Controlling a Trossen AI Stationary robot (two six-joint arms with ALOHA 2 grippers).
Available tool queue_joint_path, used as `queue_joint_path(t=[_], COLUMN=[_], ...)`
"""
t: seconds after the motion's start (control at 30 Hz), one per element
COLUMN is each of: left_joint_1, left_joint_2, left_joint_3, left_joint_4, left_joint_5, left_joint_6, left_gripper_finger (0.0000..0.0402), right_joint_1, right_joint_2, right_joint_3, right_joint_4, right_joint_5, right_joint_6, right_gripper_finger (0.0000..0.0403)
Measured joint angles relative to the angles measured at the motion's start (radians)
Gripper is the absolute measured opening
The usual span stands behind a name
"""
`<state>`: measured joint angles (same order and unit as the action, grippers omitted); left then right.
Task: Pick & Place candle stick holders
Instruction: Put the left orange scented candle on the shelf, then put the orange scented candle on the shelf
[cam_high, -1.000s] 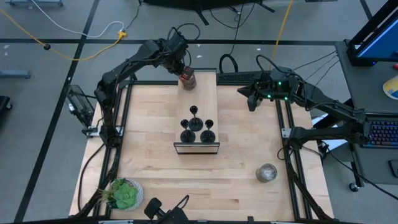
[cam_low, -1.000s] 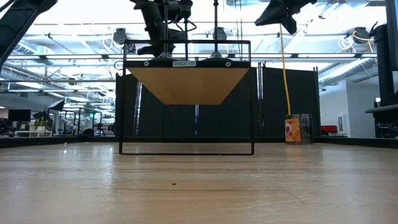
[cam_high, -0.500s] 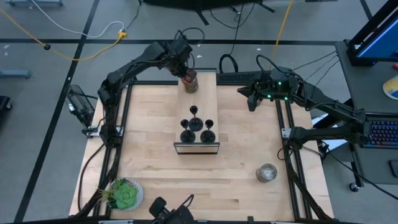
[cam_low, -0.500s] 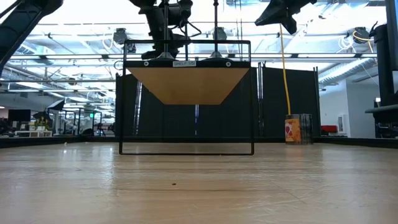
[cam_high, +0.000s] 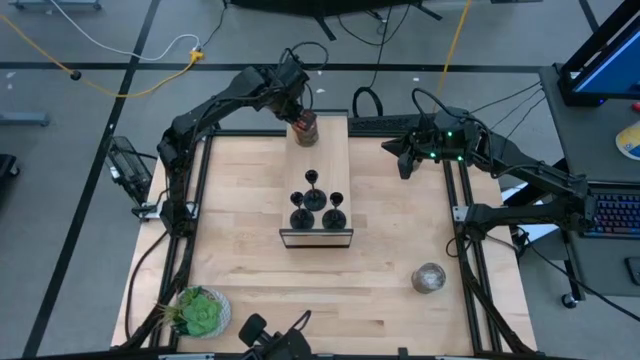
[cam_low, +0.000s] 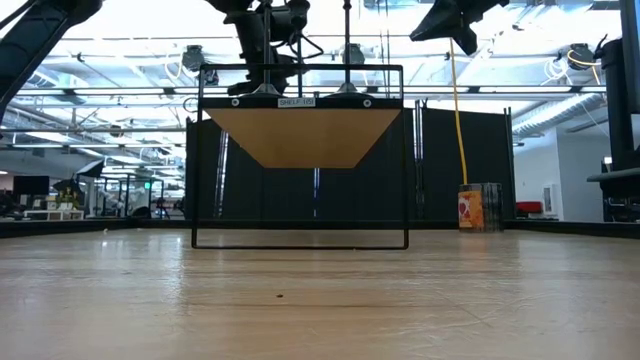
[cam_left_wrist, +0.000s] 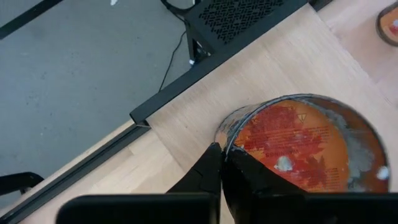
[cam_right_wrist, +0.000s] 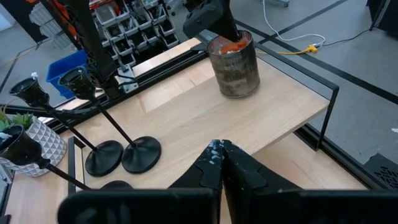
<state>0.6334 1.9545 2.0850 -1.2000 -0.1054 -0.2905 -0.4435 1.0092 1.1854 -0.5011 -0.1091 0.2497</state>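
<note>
Left tool (cam_high: 300, 113) pinching orange jar (cam_high: 304, 128) rim, holders (cam_high: 316, 202) nearby

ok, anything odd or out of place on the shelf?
One thing: the left claw is shut on the rim of the smeared glass jar with red-orange contents, not on the three black candle stick holders, which stand upright and untouched.

Left gripper (cam_high: 298, 112) reaching far back – jaws pinched together, right gripper (cam_high: 404, 166) raised at right, jaws closed
</note>
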Motion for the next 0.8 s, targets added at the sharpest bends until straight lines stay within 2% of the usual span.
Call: queue_joint_path(t=[0.47, 0.8], left_joint_1=[0.001, 0.001], left_joint_2=[-0.009, -0.207], left_joint_3=[0.000, 0.000], left_joint_4=[0.045, -0.013], left_joint_5=[0.000, 0.000], left_joint_6=[0.020, 0.088], left_gripper_finger=[0.0095, 0.0119], right_joint_1=[0.000, 0.000], right_joint_2=[0.000, 0.000], right_joint_3=[0.000, 0.000], right_joint_4=[-0.004, -0.006], right_joint_5=[0.000, 0.001], right_joint_6=[0.000, 0.000], right_gripper_finger=[0.0000, 0.0000])
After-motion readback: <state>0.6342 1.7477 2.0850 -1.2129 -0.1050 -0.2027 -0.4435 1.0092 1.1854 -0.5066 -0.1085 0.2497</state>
